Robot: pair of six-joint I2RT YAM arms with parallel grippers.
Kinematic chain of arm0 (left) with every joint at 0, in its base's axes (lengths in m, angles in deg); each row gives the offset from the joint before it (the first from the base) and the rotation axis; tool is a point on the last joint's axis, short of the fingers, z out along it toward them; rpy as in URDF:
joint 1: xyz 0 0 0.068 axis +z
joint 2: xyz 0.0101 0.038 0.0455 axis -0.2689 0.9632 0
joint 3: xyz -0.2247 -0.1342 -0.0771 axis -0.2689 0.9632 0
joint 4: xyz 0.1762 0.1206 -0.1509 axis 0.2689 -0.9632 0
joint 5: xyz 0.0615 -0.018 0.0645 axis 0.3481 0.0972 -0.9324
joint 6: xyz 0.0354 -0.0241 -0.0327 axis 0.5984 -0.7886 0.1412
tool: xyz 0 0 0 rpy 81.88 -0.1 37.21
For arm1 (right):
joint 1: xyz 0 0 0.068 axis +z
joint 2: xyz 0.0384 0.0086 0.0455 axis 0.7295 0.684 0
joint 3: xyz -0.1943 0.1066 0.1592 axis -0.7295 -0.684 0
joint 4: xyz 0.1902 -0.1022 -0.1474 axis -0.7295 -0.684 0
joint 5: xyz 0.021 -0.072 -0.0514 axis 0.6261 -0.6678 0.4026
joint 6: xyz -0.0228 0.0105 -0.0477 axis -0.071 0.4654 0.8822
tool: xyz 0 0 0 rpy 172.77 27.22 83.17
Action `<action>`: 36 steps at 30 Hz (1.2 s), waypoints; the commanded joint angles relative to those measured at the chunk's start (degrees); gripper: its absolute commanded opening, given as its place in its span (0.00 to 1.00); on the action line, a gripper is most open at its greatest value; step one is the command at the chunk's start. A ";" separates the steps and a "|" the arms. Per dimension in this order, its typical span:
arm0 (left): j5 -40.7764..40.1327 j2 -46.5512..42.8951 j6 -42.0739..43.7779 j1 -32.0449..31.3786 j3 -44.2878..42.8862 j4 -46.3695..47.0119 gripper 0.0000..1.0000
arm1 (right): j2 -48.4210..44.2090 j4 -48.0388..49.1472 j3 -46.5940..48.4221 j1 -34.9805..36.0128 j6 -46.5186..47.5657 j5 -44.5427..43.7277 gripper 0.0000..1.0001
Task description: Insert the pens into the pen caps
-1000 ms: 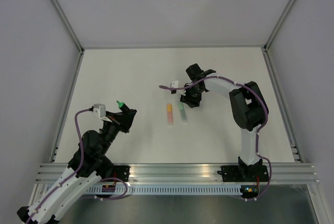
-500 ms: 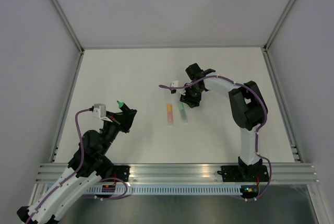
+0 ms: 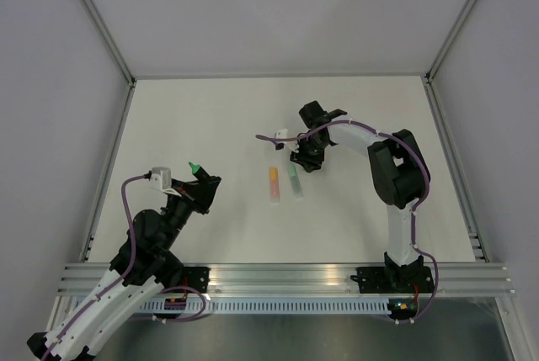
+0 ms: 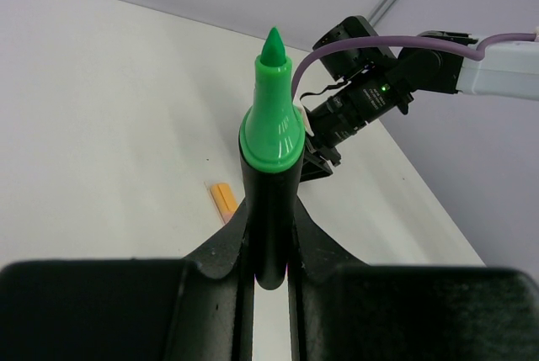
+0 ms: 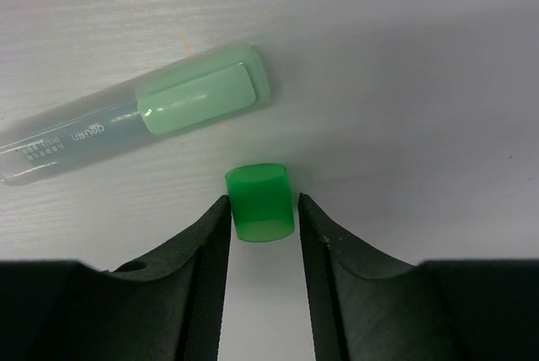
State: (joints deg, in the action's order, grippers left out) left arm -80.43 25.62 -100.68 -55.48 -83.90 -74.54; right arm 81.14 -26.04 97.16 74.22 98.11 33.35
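**Top external view:** The white table [image 3: 210, 125] fills the middle, with the two arms rising from its near edge. At the lower left, the left gripper [image 3: 200, 181] is raised off the surface. It grips a short black-barrelled marker with a bright green tip [image 3: 194, 166], tip pointing away from the arm bases. Near the table's centre lie two more pens side by side, apart from each other: a stubby orange marker [image 3: 274, 183] and, to its right, a pale translucent marker with a light green end [image 3: 294, 180]. The right gripper [image 3: 305, 159] is lowered to the table just beyond the pale marker's far end.

**Left wrist view:** The left gripper [image 4: 269, 268] is clamped tight on the black-barrelled marker [image 4: 269, 138], which stands upright between the black fingers [image 4: 210, 260], green tip up. Behind it, the orange marker [image 4: 223, 199] lies on the table.

**Right wrist view:** A small bright green plastic cap [image 5: 259, 203] stands on the table between the fingers [image 5: 202, 243] of the right gripper [image 5: 263, 203]. The jaws stand apart on either side of the cap and close to it. A thin strip of table shows at the cap's right side, so it is not clamped. The pale translucent marker [image 5: 126, 134] lies tilted just beyond the cap, not touching it.
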 commanded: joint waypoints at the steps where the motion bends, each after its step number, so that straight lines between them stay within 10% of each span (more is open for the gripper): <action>1: 0.25 0.32 -1.16 -0.02 0.52 1.97 0.02 | 5.19 0.31 -1.39 0.05 1.35 -2.07 0.42; 13: -0.10 0.41 -1.16 -0.02 0.69 2.06 0.02 | 4.31 1.72 -2.80 0.66 -3.57 -5.50 0.00; 22: 2.95 4.97 0.68 -0.02 -0.01 4.69 0.02 | 0.36 2.59 -2.87 1.36 -21.05 -8.65 0.00; 36: 24.22 20.71 6.14 -0.03 -2.73 15.42 0.02 | -30.84 20.00 -13.43 2.06 -46.18 -8.04 0.00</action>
State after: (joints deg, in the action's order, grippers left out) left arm -63.36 45.27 -97.47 -55.48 -83.94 -64.86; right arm 56.81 -13.45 83.06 75.75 62.48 25.50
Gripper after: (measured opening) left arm 0.195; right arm 0.335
